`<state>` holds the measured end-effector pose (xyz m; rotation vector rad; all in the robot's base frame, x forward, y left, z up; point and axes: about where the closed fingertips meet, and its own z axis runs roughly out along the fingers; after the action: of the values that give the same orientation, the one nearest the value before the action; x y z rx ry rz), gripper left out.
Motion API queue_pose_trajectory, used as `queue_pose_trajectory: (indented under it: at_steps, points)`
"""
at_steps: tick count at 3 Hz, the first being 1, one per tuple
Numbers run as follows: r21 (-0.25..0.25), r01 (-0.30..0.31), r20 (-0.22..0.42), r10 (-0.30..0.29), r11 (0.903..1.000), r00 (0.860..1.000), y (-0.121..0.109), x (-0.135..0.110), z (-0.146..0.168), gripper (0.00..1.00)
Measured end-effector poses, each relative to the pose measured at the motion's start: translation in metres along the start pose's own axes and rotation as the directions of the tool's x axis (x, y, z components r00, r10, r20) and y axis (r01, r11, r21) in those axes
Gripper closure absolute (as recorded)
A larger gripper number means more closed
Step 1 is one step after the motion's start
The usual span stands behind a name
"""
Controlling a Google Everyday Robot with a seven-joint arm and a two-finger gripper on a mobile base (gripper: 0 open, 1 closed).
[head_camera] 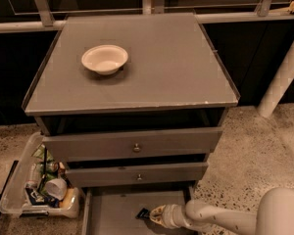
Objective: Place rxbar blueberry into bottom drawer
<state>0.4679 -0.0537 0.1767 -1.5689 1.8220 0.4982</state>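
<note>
The bottom drawer (112, 212) is pulled out below the two knobbed grey drawers, a shallow grey tray at the bottom edge of the camera view. My gripper (148, 214) reaches into it from the lower right on a white arm. A small dark piece at the gripper's tip (142, 213) looks like the rxbar blueberry, just above the drawer floor near its right side. Most of the bar is hidden by the gripper.
A white bowl (105, 58) sits on the grey cabinet top (176, 67). A clear plastic bin (19, 199) of clutter stands on the floor left of the drawer. A white post (284, 77) leans at the right. Speckled floor lies to the right.
</note>
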Motion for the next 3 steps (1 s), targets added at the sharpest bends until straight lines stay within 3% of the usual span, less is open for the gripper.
queue_pose_trajectory:
  at_steps: [1,3]
  points:
    - [0.002,-0.001,-0.001,0.001,1.0000,1.000,0.0003,0.0005,0.0008,0.82]
    - [0.002,-0.001,-0.001,0.001,1.0000,1.000,0.0003,0.0005,0.0008,0.36]
